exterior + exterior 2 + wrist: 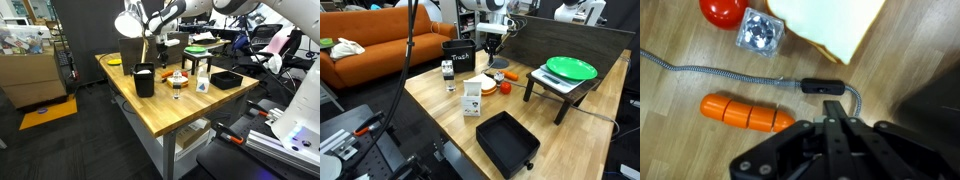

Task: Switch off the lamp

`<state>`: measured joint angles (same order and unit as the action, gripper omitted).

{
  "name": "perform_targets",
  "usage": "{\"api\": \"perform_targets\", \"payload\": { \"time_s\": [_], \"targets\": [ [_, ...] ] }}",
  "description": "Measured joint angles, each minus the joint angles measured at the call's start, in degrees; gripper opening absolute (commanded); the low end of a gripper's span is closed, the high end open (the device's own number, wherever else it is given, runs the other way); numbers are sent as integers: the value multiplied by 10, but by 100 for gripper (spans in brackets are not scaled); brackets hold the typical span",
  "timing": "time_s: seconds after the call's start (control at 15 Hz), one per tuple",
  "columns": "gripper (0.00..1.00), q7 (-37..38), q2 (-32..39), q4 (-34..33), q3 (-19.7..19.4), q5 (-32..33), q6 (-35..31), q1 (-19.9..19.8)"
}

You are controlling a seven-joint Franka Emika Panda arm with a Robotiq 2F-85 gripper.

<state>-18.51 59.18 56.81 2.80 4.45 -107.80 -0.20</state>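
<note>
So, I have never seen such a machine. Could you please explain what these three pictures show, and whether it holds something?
It is a robot arm with a two-finger gripper at its end. Two pictures come from cameras outside, looking at a wooden table from different places. The third comes from a camera on the wrist, looking down past the gripper. On the table lie a carrot, a tomato, bread, a black bin, a black tray and a green plate. A lamp rises over the table. A cable with a switch, probably the lamp's own, lies below the gripper. The gripper looks shut and holds nothing.
</note>
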Motion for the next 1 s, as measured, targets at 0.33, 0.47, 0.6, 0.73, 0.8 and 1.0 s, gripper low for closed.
{"api": "perform_targets", "payload": {
  "time_s": [0.33, 0.47, 0.6, 0.73, 0.8, 1.0],
  "targets": [
    [0, 2, 41, -57, 0, 0, 16, -3],
    [0, 2, 55, -79, 0, 0, 26, -3],
    [0, 2, 67, -96, 0, -2, 31, -2],
    [1, 2, 76, -105, 1, -2, 33, -1],
    [1, 2, 76, -104, 1, -2, 33, 0],
    [1, 2, 76, -104, 1, -2, 33, 0]
  ]
}}
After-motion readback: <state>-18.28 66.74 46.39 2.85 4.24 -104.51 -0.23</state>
